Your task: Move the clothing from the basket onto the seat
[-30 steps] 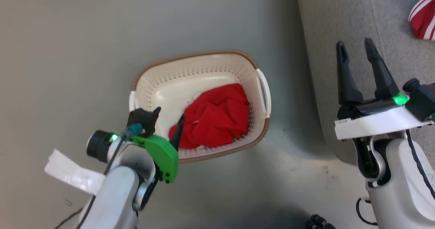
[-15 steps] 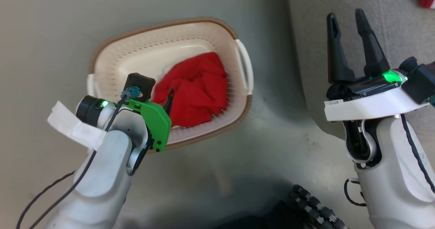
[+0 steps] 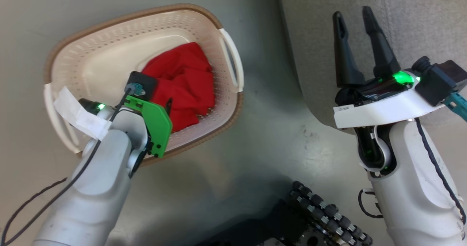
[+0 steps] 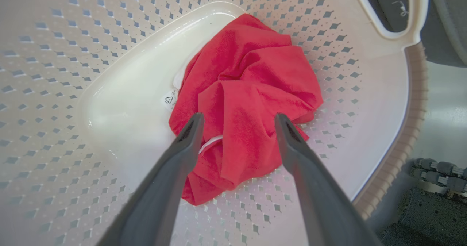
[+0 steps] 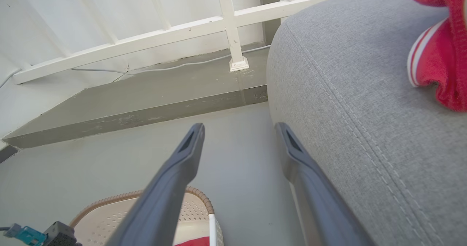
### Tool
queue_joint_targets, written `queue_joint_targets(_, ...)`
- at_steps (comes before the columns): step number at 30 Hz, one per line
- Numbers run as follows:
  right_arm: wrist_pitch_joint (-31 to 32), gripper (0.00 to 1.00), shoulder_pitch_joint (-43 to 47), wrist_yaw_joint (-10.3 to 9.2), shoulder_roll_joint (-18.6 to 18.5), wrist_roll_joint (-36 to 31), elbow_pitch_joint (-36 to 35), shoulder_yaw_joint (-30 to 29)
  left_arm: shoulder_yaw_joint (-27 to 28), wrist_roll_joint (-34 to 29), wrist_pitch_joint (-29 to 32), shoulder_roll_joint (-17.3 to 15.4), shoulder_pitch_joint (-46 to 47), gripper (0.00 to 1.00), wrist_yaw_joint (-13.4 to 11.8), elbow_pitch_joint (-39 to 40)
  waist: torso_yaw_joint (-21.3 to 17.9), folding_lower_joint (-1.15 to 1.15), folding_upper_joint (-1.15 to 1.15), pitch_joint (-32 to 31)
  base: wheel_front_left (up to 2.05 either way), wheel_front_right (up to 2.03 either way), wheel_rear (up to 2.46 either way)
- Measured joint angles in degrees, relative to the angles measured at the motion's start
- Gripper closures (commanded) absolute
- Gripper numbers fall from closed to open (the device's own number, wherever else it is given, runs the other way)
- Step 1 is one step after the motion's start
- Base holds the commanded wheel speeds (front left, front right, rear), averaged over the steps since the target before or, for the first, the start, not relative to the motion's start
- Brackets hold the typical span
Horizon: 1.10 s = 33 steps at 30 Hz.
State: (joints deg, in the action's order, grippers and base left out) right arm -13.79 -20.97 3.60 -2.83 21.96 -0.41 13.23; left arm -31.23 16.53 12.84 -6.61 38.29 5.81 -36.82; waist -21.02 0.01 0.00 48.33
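The left fingers (image 4: pixel 186 136) point down into the basket (image 3: pixel 109 30) on the floor, spread wide and holding nothing. Their tips straddle a fold of the crumpled red garment (image 4: pixel 251 92) lying inside, likely lined up for a pinch. Beyond, the right fingers (image 3: pixel 343 49) hang parted and empty over the grey seat (image 3: pixel 419 27) edge, which I judge keeps them clear.

Basket (image 4: pixel 109 125) glossy perforated plastic; red garment (image 4: pixel 255 89) matt cloth; seat (image 5: pixel 346 92) coarse woven fabric.
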Motion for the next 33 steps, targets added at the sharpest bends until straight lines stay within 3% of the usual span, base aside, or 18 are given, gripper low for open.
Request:
queue_joint_targets(18, -0.6, 0.0, -1.2, -0.02, 0.5, 2.4, 1.9, 0.9, 1.7, 2.7, 3.9, -1.6, 3.1, 0.0, 0.7, -11.0, -4.8, 0.0, 0.0, 3.6, 0.0, 0.0, 0.0)
queue_joint_targets(19, -0.6, 0.0, -1.4, -0.08, 0.5, 2.7, 1.9, 0.9, 1.9, 3.5, 4.8, -1.6, 3.5, 0.14, 0.7, -12.2, -5.1, 0.0, 0.0, 3.9, 0.0, 0.0, 0.0)
queue_joint_targets(21, -0.6, 0.0, -1.6, -0.09, 0.5, 2.8, 1.8, 0.8, 2.1, 3.7, 5.3, -1.5, 3.7, 0.98, 0.7, -13.4, -5.2, 0.0, 0.0, 4.1, 0.0, 0.0, 0.0)
queue_joint_targets(33, -0.6, 0.0, -2.4, -0.26, 0.5, 3.2, 1.3, 0.3, 1.7, 3.7, 4.2, -1.1, 5.9, 1.0, 0.7, -16.6, -4.6, -0.01, 0.0, 3.9, 0.0, 0.0, 0.0)
